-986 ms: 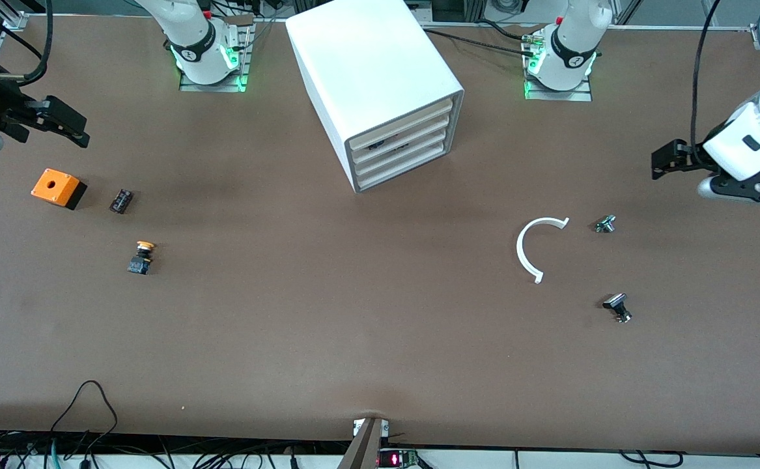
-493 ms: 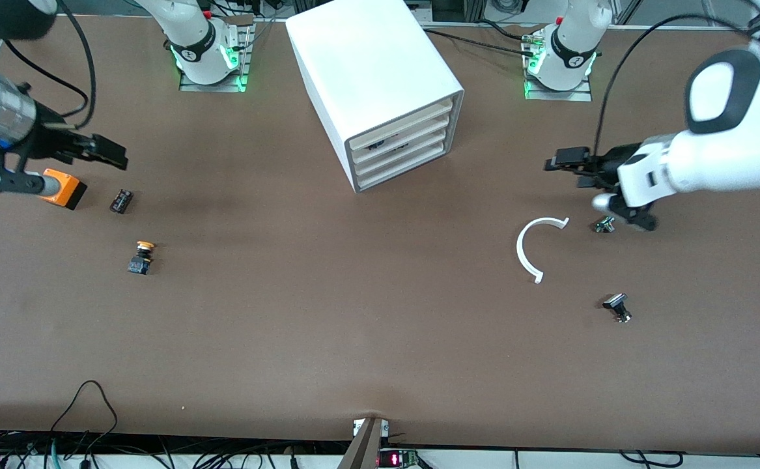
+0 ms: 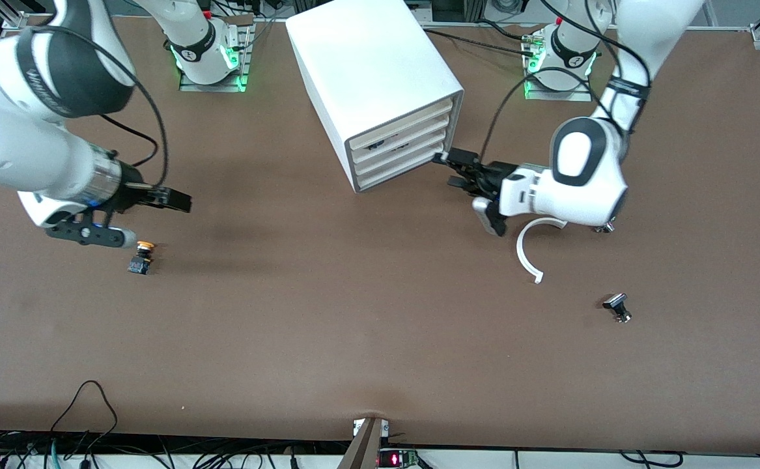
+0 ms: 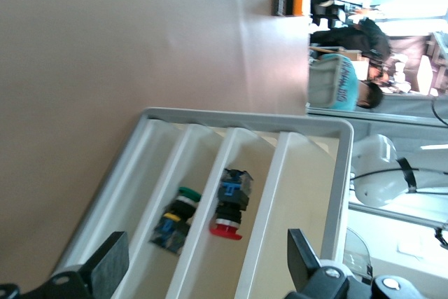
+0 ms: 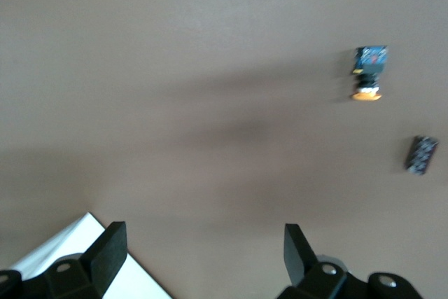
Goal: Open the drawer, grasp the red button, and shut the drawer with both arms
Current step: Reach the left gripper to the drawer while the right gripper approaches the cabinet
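The white cabinet [image 3: 366, 65] stands at the table's back middle, its four cream drawer fronts [image 3: 400, 146] all pushed in. In the left wrist view the red-capped button [image 4: 227, 208] lies inside one drawer, beside a green-capped one [image 4: 178, 215] in the neighbouring drawer. My left gripper [image 3: 451, 168] is open and empty, just in front of the drawer fronts at their lower corner; it also shows in the left wrist view [image 4: 203, 264]. My right gripper [image 3: 181, 200] is open and empty, over bare table toward the right arm's end; it also shows in the right wrist view [image 5: 201, 250].
A yellow-capped button [image 3: 141, 256] lies below the right gripper and also shows in the right wrist view [image 5: 367, 75], near a small black part [image 5: 420, 153]. A white C-shaped ring [image 3: 528, 251] and a black-capped part [image 3: 617, 306] lie toward the left arm's end. The orange box [image 4: 294, 3] shows in the left wrist view.
Both arms swung in from the table's ends. The left gripper came to the cabinet's drawer fronts. The right gripper moved past the orange box toward the yellow-capped button, and the arm now covers the box.
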You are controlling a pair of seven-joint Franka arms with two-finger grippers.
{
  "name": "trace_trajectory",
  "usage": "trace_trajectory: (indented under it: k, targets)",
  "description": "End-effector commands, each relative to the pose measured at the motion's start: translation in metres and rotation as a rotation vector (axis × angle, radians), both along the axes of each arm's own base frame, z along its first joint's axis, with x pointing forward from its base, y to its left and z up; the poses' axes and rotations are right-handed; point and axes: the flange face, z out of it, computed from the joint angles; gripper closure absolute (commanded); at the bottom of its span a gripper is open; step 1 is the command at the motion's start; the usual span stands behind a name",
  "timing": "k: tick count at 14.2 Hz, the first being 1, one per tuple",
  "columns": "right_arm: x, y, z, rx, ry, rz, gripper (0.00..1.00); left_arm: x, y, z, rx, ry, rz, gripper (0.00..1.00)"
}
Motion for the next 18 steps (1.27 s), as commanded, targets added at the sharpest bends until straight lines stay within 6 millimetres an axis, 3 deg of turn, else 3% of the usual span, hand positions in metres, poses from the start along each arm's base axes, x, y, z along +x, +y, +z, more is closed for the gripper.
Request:
trace_trajectory:
  k: [1, 5, 11, 12, 16, 18]
  targets:
    - [0.009, 0.036, -0.008, 0.008, -0.034, -0.099, 0.01, -0.025, 0.012, -0.024, -0.092, -0.064, -0.026, 0.02]
    - [0.017, 0.082, -0.015, 0.043, -0.137, -0.176, 0.01, -0.053, 0.002, -0.064, -0.165, -0.074, -0.093, 0.1]
    - [0.014, 0.159, -0.024, 0.07, -0.157, -0.346, 0.01, -0.082, -0.011, -0.088, -0.182, -0.041, -0.149, 0.29]
    - [0.012, 0.17, -0.025, 0.069, -0.15, -0.359, 0.01, -0.082, -0.012, -0.088, -0.184, -0.042, -0.151, 0.38]
    - [0.009, 0.207, -0.02, 0.086, -0.145, -0.425, 0.01, -0.094, -0.026, -0.088, -0.195, -0.03, -0.18, 0.96]
    - [0.014, 0.221, -0.018, 0.102, -0.152, -0.455, 0.01, -0.09, -0.022, -0.087, -0.196, -0.037, -0.171, 1.0]
